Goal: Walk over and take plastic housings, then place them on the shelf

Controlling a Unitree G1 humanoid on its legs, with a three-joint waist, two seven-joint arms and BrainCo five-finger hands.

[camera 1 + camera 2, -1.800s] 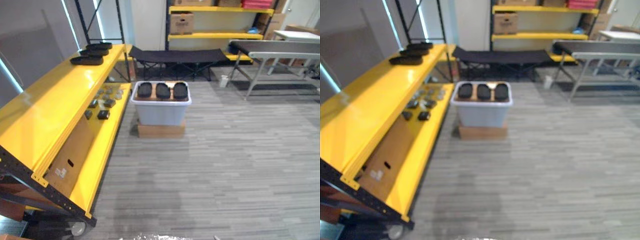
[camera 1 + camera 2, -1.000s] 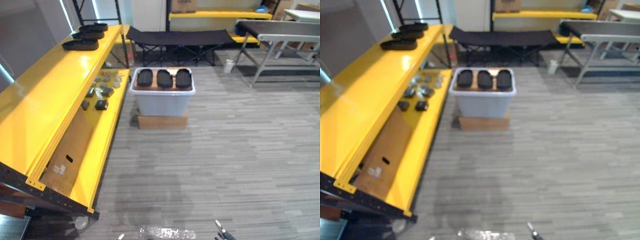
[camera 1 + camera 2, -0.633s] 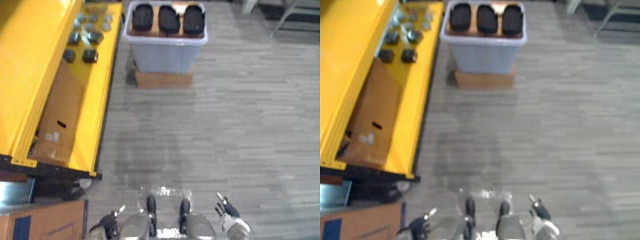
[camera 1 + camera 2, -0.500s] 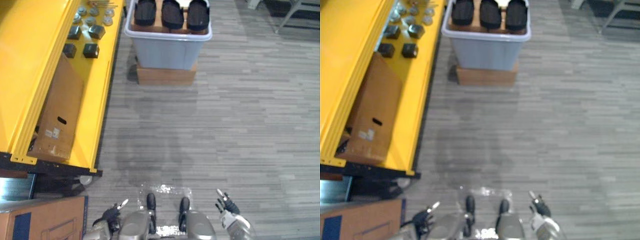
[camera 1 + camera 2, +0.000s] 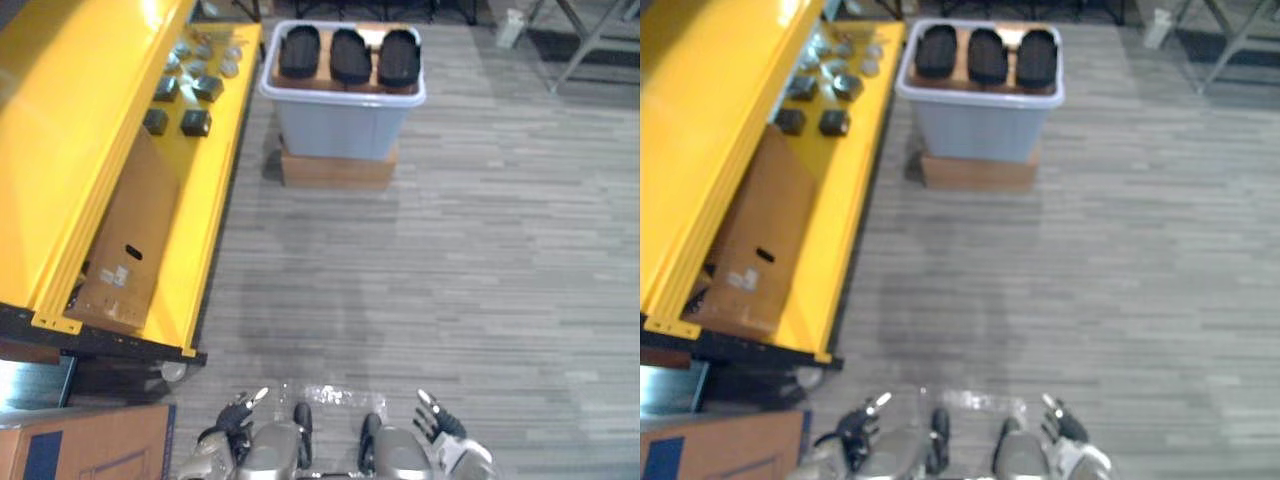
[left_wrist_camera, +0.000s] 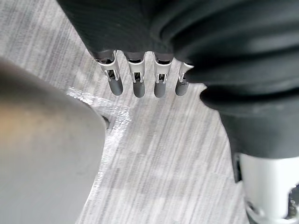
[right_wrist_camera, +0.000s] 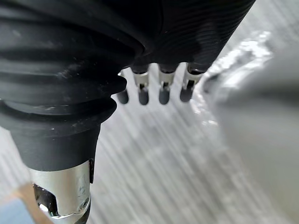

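Three black oval plastic housings lie side by side across the top of a pale grey bin far ahead on the floor. The yellow shelf runs along the left. My left hand and right hand hang low at my sides, far from the bin. In the left wrist view its fingers point straight down at the floor with nothing in them. The right hand's fingers hang the same way, holding nothing.
The bin rests on a flat cardboard box. Small dark and silver parts and a leaning cardboard sheet sit on the shelf's lower level. Another cardboard box stands at the near left. Grey plank floor stretches between me and the bin.
The camera has tipped downward, so the far room left the picture and both hands came into view at the bottom edge. The bin and housings have not moved.
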